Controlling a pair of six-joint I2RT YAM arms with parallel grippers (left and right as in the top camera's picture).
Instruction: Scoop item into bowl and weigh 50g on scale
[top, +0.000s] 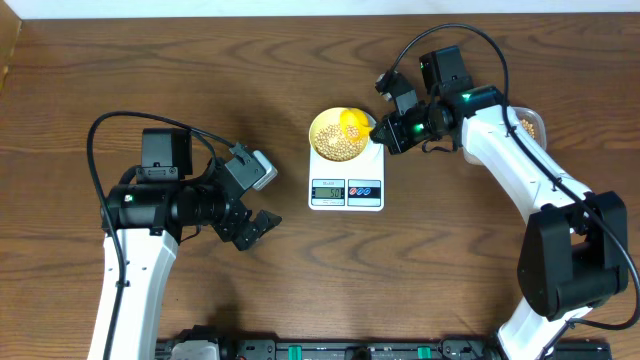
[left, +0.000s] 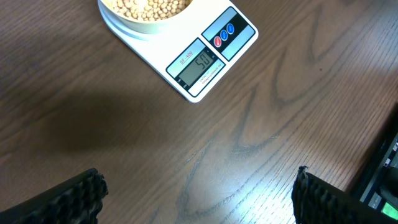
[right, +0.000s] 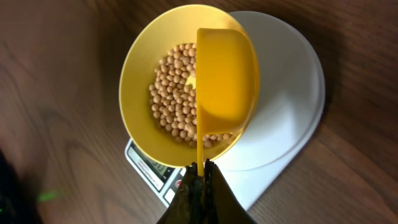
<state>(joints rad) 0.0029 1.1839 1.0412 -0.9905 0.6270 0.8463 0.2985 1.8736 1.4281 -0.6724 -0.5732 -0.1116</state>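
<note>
**Scoop over the bowl, bowl on the scale**

The right tool (top: 388, 128) is pinching the thin handle of the yellow scoop (right: 224, 74). In the right wrist view its dark fingers (right: 194, 186) are pressed together on the handle, which shows edge-on. The cup of the scoop hangs over the bowl (right: 134, 81), covering the half nearer the right arm. Whether the cup touches the rim I cannot tell.

The bowl sits on the round platform of the scale (top: 345, 195), toward its left side as the right wrist camera sees it, with the white platform showing bare beside it. The beans (right: 171, 93) lie in a loose heap across the bottom of the bowl, some of them hidden under the scoop.

The scale stands on the desk (top: 250, 60) between the two arms, nearer the right one. Its display (left: 200, 66) is lit and shows digits that look like 50, and three round buttons (left: 224, 34) sit beside it.

The left tool (top: 255, 228) is spread wide and holds nothing. It hangs over bare desk to the left of the scale, apart from it, and both ribbed fingers (left: 78, 199) show at the bottom corners of the left wrist view.

Behind the right arm a tub (top: 530, 125) with more beans is partly hidden.
</note>
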